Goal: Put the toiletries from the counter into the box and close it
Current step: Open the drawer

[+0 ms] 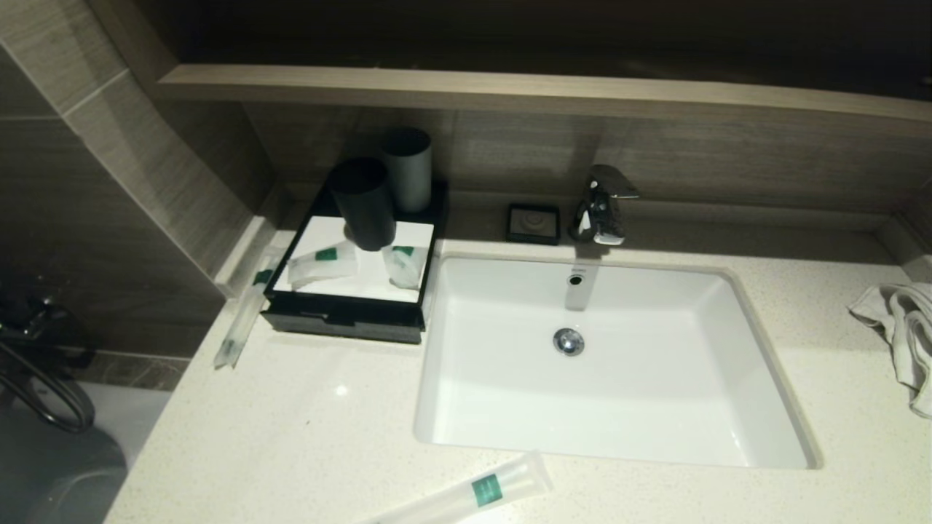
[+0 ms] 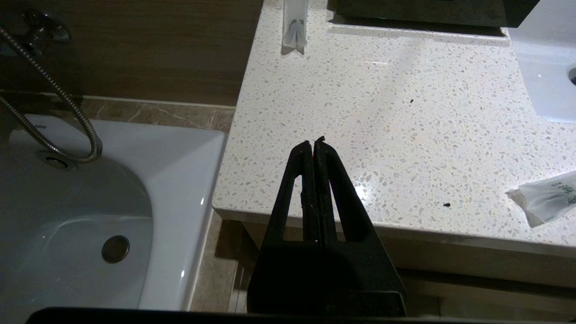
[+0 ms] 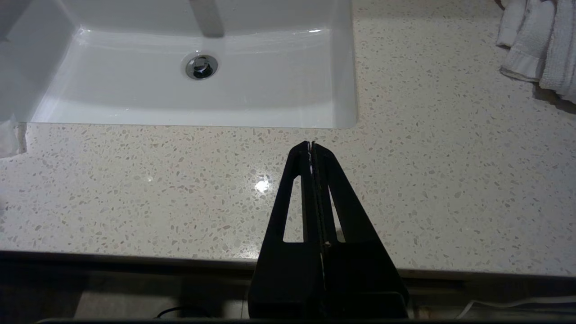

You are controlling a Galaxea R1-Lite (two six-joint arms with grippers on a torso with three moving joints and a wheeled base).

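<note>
Left gripper [image 2: 313, 143] and right gripper [image 3: 311, 145] hover over the counter [image 1: 306, 429], fully closed, holding nothing.

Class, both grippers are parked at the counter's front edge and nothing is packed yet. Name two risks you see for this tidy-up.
1. The near packet lies close to the counter's front edge beside the sink; a nudge might push it off or in.
2. Two black cups stand at the box, so an arm reaching in may topple them.

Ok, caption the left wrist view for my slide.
Left gripper shut above the counter edge, wrapped toiletry lying nearby.
</note>
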